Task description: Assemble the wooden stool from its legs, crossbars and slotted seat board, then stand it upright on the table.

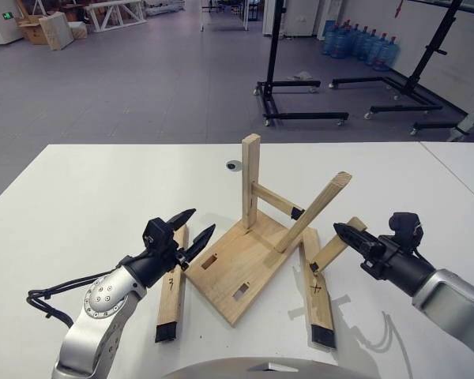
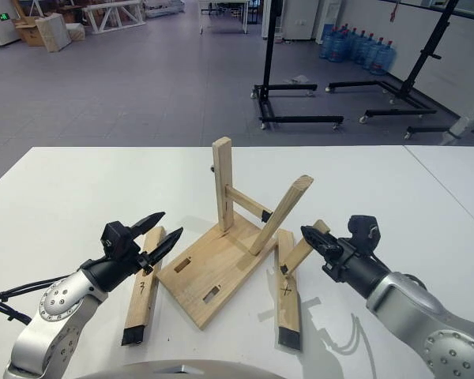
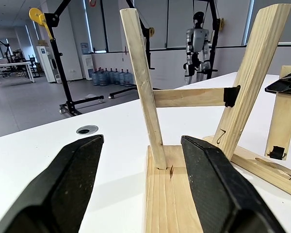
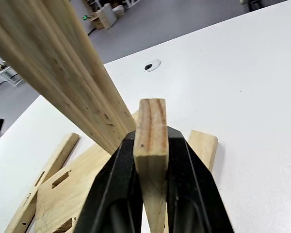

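The slotted seat board [image 1: 235,276] lies flat on the white table [image 1: 87,189]. Two legs stand in it, one upright [image 1: 251,180] and one tilted [image 1: 317,207], joined by a crossbar [image 1: 275,200]. My left gripper [image 1: 193,230] is open and hovers at the board's left edge, above a loose leg [image 1: 171,288] lying on the table. Its fingers [image 3: 63,189] point toward the upright leg [image 3: 140,82]. My right gripper [image 1: 347,235] is shut on a short crossbar [image 4: 152,131], which slants down to another leg [image 1: 317,298] lying flat right of the board.
A round cable hole [image 1: 234,166] sits in the table behind the stool parts. A second table [image 1: 462,166] adjoins on the right. Black wheeled racks [image 1: 300,87] and water bottles stand on the floor beyond the far edge.
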